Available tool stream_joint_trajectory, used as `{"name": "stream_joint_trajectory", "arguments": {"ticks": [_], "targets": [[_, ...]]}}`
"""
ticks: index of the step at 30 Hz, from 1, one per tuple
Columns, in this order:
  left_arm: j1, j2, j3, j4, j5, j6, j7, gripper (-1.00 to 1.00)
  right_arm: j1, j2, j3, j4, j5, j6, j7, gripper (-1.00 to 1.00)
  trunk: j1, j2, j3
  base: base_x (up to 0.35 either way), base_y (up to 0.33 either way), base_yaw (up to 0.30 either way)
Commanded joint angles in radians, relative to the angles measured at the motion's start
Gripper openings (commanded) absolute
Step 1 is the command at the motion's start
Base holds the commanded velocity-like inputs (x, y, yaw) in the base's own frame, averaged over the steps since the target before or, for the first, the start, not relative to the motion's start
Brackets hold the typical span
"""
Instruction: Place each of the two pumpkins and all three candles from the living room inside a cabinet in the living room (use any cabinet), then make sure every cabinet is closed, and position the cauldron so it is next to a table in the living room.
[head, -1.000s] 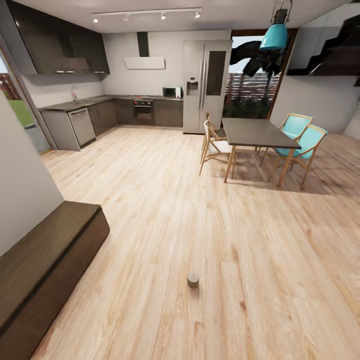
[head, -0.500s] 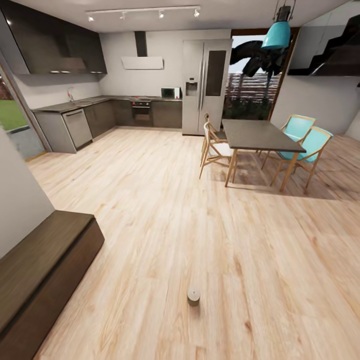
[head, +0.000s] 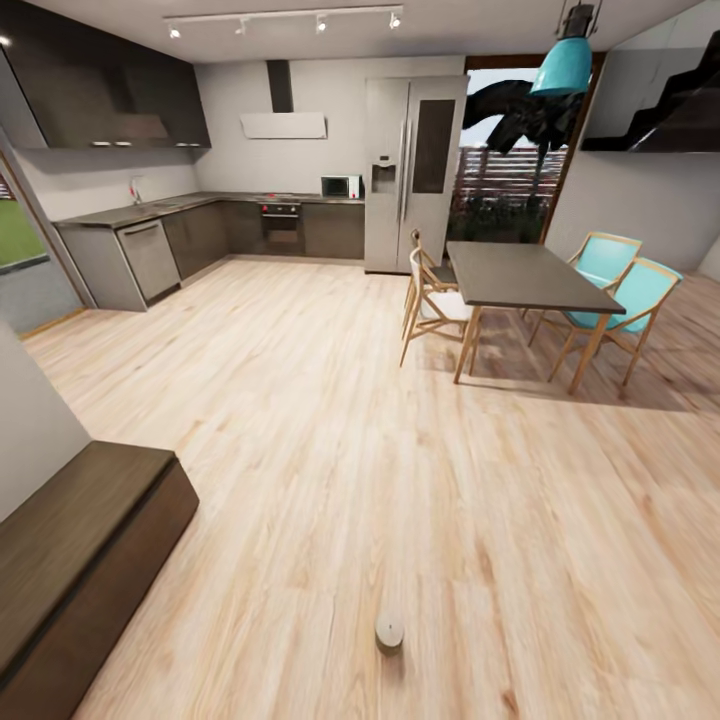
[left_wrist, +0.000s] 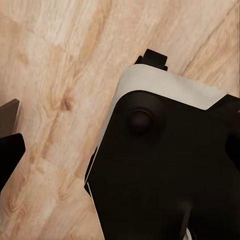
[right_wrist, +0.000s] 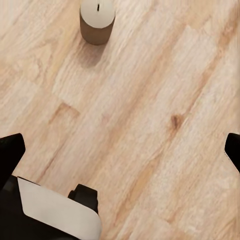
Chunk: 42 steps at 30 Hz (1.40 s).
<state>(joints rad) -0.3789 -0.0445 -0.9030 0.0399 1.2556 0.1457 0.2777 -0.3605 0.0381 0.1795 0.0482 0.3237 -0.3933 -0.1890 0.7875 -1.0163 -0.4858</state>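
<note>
The robot looks to be closing on a candle (head: 389, 633), upright on the floor (head: 420, 480) right of the shut cabinet (head: 80, 560). Next it must stop near and lower an arm. From the right wrist, the candle (right_wrist: 97, 21) stands well ahead of spread, empty right jaws; the left jaws I can't judge.

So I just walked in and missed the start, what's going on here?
Nothing is being handled at this moment. A candle stands upright on the wood floor just ahead of the robot, with the right gripper open above the boards near it. The long dark cabinet runs along the wall to the left, its fronts closed.
</note>
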Motion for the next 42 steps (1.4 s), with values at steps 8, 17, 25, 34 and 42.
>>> {"name": "stream_joint_trajectory", "arguments": {"ticks": [8,17,25,34,42], "targets": [[0.000,0.000,0.001,0.000,0.000,0.000,0.000,1.00,0.000,-0.003,0.000,0.001,-0.002,0.002,-0.001,1.00,0.000,0.000,0.000,0.328,0.000,0.000],[0.000,0.000,0.001,0.000,0.001,0.000,0.000,1.00,0.000,-0.005,0.000,0.001,-0.001,0.002,-0.001,1.00,0.000,0.000,0.000,0.329,0.000,0.000],[0.000,0.001,0.000,0.000,0.001,0.000,0.000,1.00,0.000,-0.006,0.000,0.000,0.000,0.001,-0.001,1.00,0.000,0.000,0.000,0.329,0.000,0.000],[0.000,0.003,-0.001,-0.001,-0.001,0.000,0.000,1.00,0.000,-0.002,0.001,0.000,0.002,0.001,-0.001,1.00,0.000,0.000,0.000,0.205,0.000,0.000],[-0.113,0.032,-0.002,-0.078,-0.002,0.011,-0.129,1.00,0.000,-0.004,0.002,-0.004,0.008,0.001,-0.001,1.00,0.000,0.000,0.000,0.008,0.000,0.000]]}}
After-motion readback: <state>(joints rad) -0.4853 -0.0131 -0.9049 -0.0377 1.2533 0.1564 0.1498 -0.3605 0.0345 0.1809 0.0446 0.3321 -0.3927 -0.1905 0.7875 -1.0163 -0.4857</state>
